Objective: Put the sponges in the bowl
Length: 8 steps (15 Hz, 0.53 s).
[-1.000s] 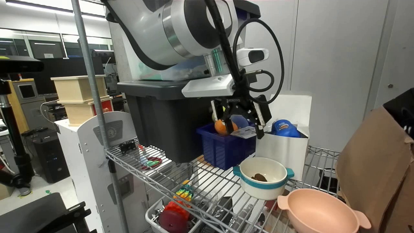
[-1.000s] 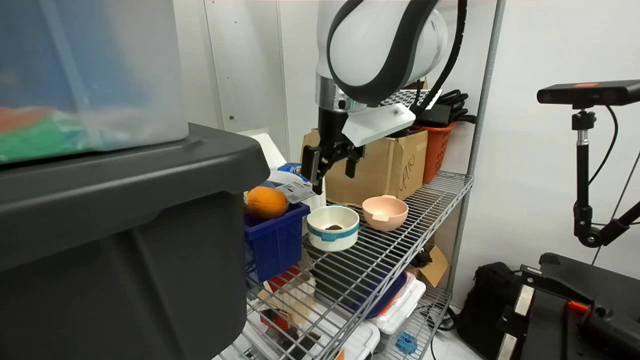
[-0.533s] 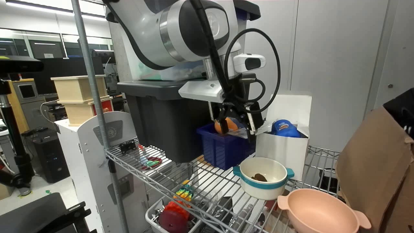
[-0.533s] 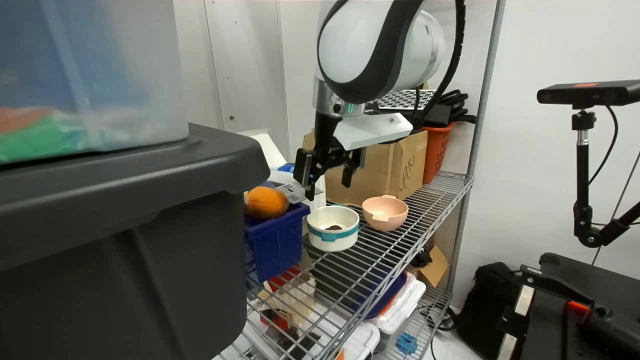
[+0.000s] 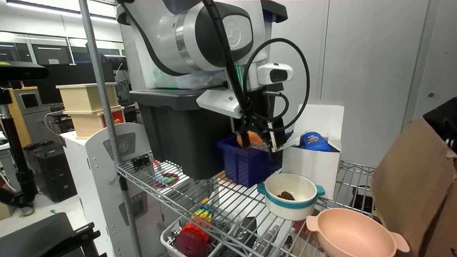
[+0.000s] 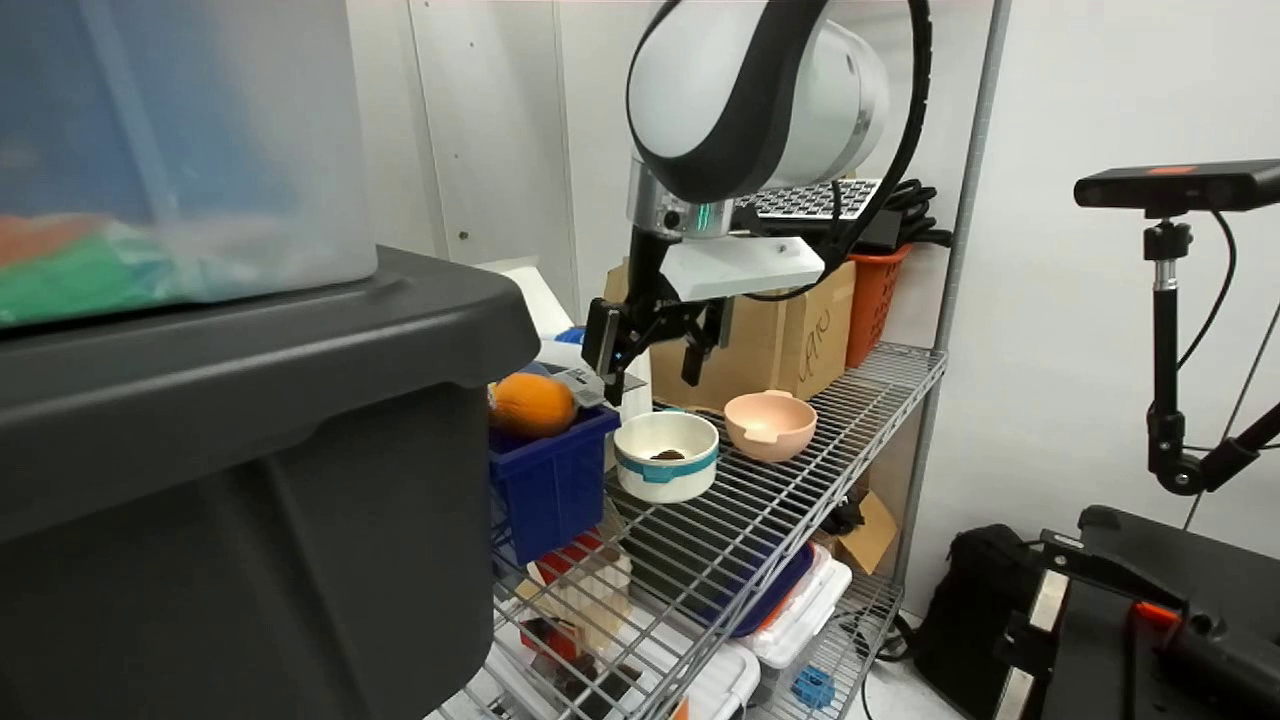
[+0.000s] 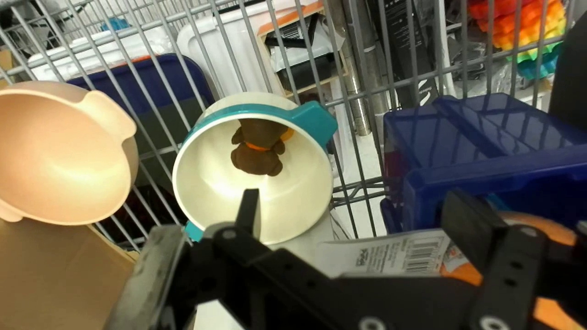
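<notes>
Since the sponges [image 6: 533, 404] sit in the blue bin [image 5: 235, 164], orange one showing above the rim, step in hand looks like the grab. Gripper [image 6: 652, 377] is wide, nothing in it; in an exterior view it's right of them, so shift left until fingers straddle the orange body, then straight down, clear of the rim and the black tote [image 6: 250, 560] beside it. Pinch sponge, not the barcode tag [image 7: 399, 256]; should be soft, so squeeze firmly. Pose: arm overhead, wrist near vertical, fingers down, slight tilt; height over rim unclear.
</notes>
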### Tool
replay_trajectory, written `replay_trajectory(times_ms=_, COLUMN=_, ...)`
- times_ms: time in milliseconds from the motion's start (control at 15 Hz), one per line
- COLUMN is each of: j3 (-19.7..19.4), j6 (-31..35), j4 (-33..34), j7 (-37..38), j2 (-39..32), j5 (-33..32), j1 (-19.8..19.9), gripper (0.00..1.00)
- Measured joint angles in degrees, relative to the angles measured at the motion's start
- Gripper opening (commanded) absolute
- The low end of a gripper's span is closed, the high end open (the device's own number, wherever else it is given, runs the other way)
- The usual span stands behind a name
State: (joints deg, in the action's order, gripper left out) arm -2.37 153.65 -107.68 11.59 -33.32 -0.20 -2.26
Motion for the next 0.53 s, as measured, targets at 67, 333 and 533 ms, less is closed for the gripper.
replay_trajectory(times_ms=67, j3=0.09, j6=0.0, j4=0.0, j7=0.0, j2=-0.1, j5=0.3, j1=0.16, gripper=1.0)
replay_trajectory(times_ms=333, j3=0.17, j6=0.0, j4=0.22, j7=-0.01, j2=-0.82, j5=0.62, j1=0.44, gripper=1.0)
replay_trajectory(times_ms=533, j3=0.39, j6=0.0, j4=1.52, j7=0.0, j2=-1.72, j5=0.62, j1=0.4, gripper=1.0)
